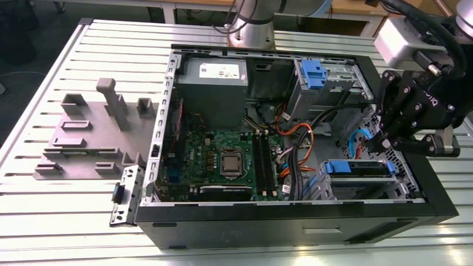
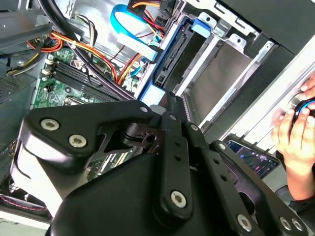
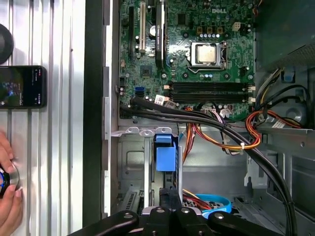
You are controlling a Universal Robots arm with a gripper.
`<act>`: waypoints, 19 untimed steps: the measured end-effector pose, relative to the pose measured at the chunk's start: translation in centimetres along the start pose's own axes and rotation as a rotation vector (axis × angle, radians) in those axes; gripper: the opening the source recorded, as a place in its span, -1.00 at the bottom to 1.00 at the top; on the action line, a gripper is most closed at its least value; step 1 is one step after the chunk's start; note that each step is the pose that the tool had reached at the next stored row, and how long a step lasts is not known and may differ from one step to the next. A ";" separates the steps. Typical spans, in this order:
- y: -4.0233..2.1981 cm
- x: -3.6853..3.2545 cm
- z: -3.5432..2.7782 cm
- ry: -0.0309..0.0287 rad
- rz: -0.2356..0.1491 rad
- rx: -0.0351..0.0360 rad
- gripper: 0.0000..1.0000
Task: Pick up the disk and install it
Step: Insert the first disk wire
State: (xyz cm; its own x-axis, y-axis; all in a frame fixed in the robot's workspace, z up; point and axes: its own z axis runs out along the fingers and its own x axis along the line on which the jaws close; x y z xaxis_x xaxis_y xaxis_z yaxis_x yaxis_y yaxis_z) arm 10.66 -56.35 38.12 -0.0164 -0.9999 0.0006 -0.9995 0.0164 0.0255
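The disk (image 1: 360,168), in its bright blue carrier, sits in the drive cage at the front corner of the open computer case (image 1: 296,208), on the exterior view's right. In the first wrist view it shows edge-on, the disk (image 3: 166,158) in the cage slot with its blue end toward me. The second wrist view has the disk (image 2: 172,58) as a dark edge framed in blue. My black gripper (image 1: 381,145) hangs just above it. Its fingers appear shut together with nothing between them, the gripper (image 3: 170,194) (image 2: 171,102) close to the carrier's blue end.
Inside the case lie the green motherboard (image 1: 221,160), a grey power supply box (image 1: 214,77), a blue latch piece (image 1: 314,75) and bundled cables (image 1: 296,144). A grey fixture (image 1: 88,133) stands on the slatted table. A person's hand (image 3: 7,196) and a phone (image 3: 22,87) rest beside the case.
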 end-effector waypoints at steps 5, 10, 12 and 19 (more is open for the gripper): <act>-0.34 -0.15 -0.03 0.0003 0.000 -0.0036 -0.79; -1.16 -0.32 -0.05 0.0006 0.000 -0.0128 -0.79; -1.55 -0.38 -0.06 0.0011 0.000 -0.0185 -0.79; -2.60 -0.56 -0.09 0.0015 0.000 -0.0360 -0.79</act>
State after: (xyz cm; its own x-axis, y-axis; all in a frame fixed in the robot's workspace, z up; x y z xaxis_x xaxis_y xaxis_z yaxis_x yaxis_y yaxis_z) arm 13.27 -55.83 38.14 -0.0164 -0.9999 0.0021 -0.9980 0.0165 0.0614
